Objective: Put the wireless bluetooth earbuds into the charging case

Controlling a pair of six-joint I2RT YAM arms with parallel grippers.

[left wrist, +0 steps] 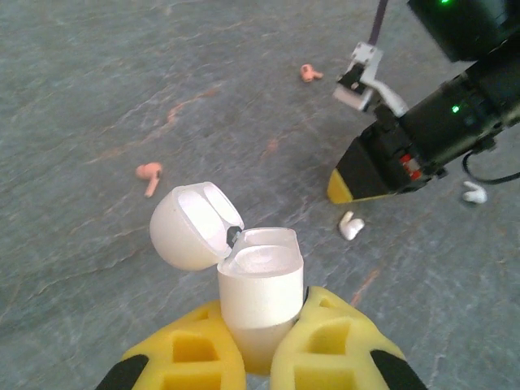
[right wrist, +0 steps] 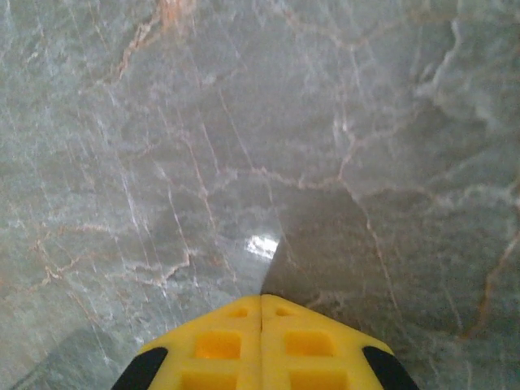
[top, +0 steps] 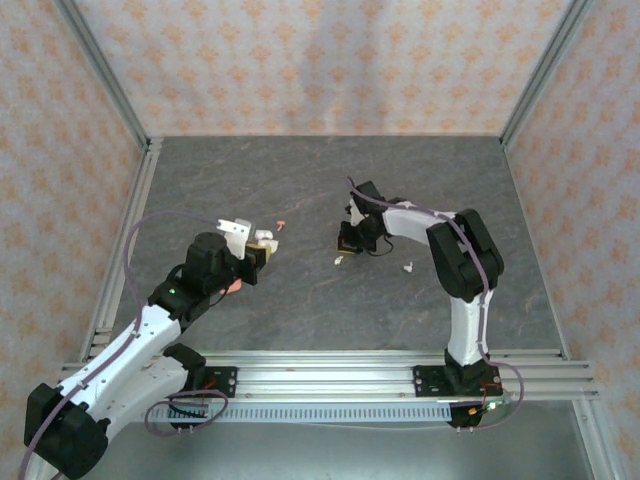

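**Left gripper** (left wrist: 264, 321): clamped on the lower body of the white charging case (left wrist: 260, 280). The case is upright, with its lid hinged open to the left (the cavities appear empty, though glare makes this uncertain).

**Right gripper** (right wrist: 261, 313): fingers pressed fully together with nothing between them, tip low over the grey marbled table (right wrist: 366, 122).

**Loose on the table:**
- First white earbud (left wrist: 351, 227), just beside the right gripper's tip.
- Second white earbud (left wrist: 474, 192), beyond that gripper.
- Near pink earbud (left wrist: 149, 175), close to the lid.
- Far pink earbud (left wrist: 309, 73), well apart from the case.
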